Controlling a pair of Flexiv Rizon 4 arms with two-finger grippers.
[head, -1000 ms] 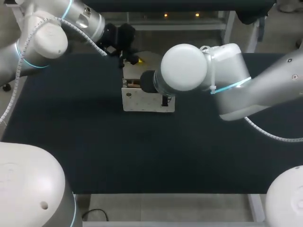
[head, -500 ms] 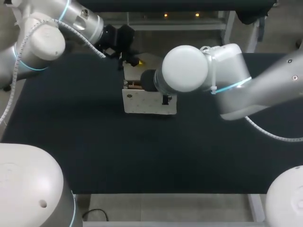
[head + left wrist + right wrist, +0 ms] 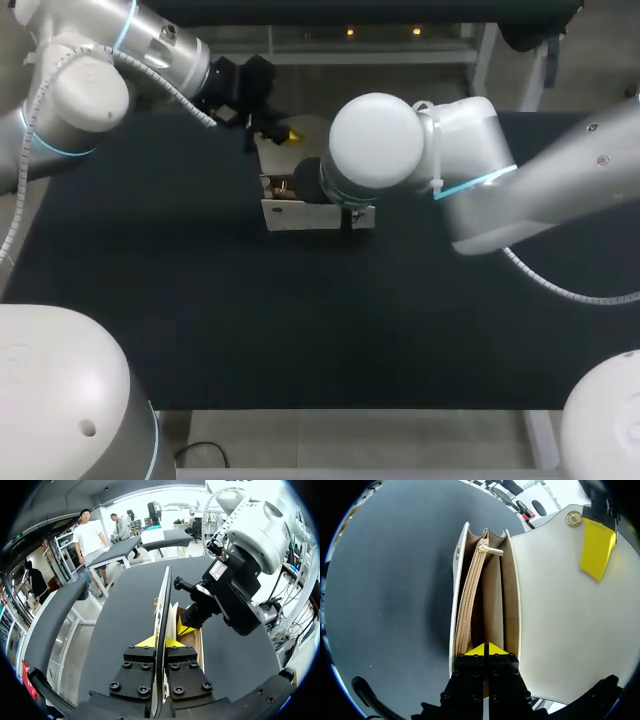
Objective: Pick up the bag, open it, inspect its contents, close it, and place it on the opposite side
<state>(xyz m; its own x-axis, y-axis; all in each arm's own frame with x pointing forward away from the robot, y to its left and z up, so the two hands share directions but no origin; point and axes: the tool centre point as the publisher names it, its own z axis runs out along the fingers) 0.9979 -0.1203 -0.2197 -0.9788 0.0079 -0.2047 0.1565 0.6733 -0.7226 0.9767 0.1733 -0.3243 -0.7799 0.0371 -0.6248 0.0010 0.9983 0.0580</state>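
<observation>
The cream bag (image 3: 310, 214) stands mid-table with its top open. Its flap (image 3: 555, 610) is folded back, a gold snap (image 3: 573, 518) near its edge. Inside I see tan compartments and a zipper (image 3: 470, 600) on the pocket. My left gripper (image 3: 160, 642) is shut on the flap's edge (image 3: 164, 600), holding it up at the bag's far side (image 3: 272, 132). My right gripper (image 3: 485, 649) reaches down into the bag, its tips shut on an inner divider. In the head view my right arm's wrist (image 3: 375, 140) hides much of the bag's top.
The black table (image 3: 200, 320) stretches bare around the bag on all sides. My arms' white bases sit at the near left (image 3: 60, 400) and near right (image 3: 610, 420) corners.
The bag's front face looks shorter in the head view, as the bag tipped. Both arms shifted slightly toward the far left. Both grips held.
</observation>
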